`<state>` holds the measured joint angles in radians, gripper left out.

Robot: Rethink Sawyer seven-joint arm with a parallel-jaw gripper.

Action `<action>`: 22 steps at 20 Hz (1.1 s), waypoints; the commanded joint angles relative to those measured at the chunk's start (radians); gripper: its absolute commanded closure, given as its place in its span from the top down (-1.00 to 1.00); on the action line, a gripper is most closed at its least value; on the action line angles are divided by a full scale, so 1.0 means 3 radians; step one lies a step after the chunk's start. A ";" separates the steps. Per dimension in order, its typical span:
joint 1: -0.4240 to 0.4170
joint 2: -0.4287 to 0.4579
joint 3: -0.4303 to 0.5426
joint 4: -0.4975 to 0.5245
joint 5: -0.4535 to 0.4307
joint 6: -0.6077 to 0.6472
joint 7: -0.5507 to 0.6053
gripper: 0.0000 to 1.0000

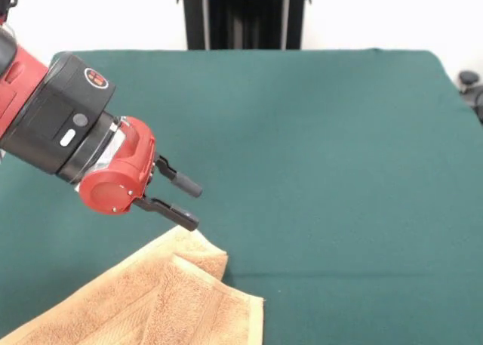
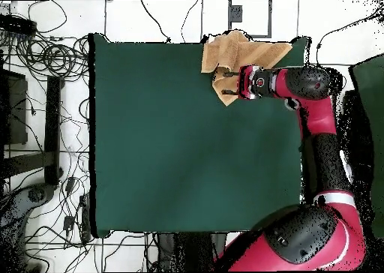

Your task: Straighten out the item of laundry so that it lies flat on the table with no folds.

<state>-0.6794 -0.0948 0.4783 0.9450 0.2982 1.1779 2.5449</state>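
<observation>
The claw (image 1: 189,205) hangs in the air just above the towel (image 1: 162,296). Its 2 black fingers (image 1: 181,180) are spread apart w/ nothing between them, so it is open & empty. The fingers point out sideways & a bit down. The red & black arm (image 1: 53,118) comes in from the left side in the front view.

The towel is tan-orange & fluffy. It sits at the bottom left of the front view, near the edge of the green tabletop (image 1: 339,171). It is not flat. One corner is folded back over the rest, & that makes a soft bump right under the claw. A flat woven band runs along the top layer. Part of the towel goes out of the pic at the bottom.

From overhead, the towel (image 2: 240,56) is bunched at 1 corner of the tabletop (image 2: 165,135), & some of it hangs past the edge. The claw (image 2: 229,82) sits over the towel there. The rest of the green cloth is bare. Cables (image 2: 45,60) lie on the floor beside the tabletop.
</observation>
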 commanded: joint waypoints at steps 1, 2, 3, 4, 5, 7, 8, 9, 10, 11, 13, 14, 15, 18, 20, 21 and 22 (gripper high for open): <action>-0.0077 -0.0239 0.0035 0.0369 -0.0210 -0.0533 -0.0490 1.00; -0.0081 -0.0239 0.0043 0.0374 -0.0209 -0.0531 -0.0486 1.00; -0.0087 -0.0238 0.0052 0.0382 -0.0216 -0.0544 -0.0483 1.00; -0.0094 -0.0236 0.0066 0.0385 -0.0229 -0.0549 -0.0477 1.00; -0.0114 -0.0231 0.0083 0.0409 -0.0240 -0.0570 -0.0479 1.00; -0.0121 -0.0178 0.0119 0.0377 -0.0257 -0.0591 -0.0465 1.00; -0.0116 -0.0151 0.0129 0.0355 -0.0261 -0.0602 -0.0452 1.00; -0.0079 -0.0086 0.0125 0.0269 -0.0296 -0.0639 -0.0445 1.00; -0.0051 -0.0034 0.0112 0.0181 -0.0339 -0.0668 -0.0458 1.00; 0.0022 0.0057 0.0052 -0.0002 -0.0466 -0.0772 -0.0504 1.00; 0.0116 0.0167 -0.0027 -0.0238 -0.0615 -0.0871 -0.0489 1.00; 0.0140 0.0187 -0.0045 -0.0288 -0.0658 -0.0905 -0.0474 1.00; 0.0174 0.0193 -0.0073 -0.0321 -0.0716 -0.0997 -0.0450 1.00; 0.0186 0.0196 -0.0055 -0.0349 -0.0784 -0.1092 -0.0428 1.00; 0.0147 0.0226 0.0048 -0.0328 -0.0767 -0.1150 -0.0469 1.00; 0.0105 0.0234 0.0143 -0.0246 -0.0721 -0.1212 -0.0506 1.00; 0.0088 0.0253 0.0195 -0.0234 -0.0707 -0.1236 -0.0532 1.00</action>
<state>-0.6984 -0.0951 0.4669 0.8494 0.1135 0.9055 2.5449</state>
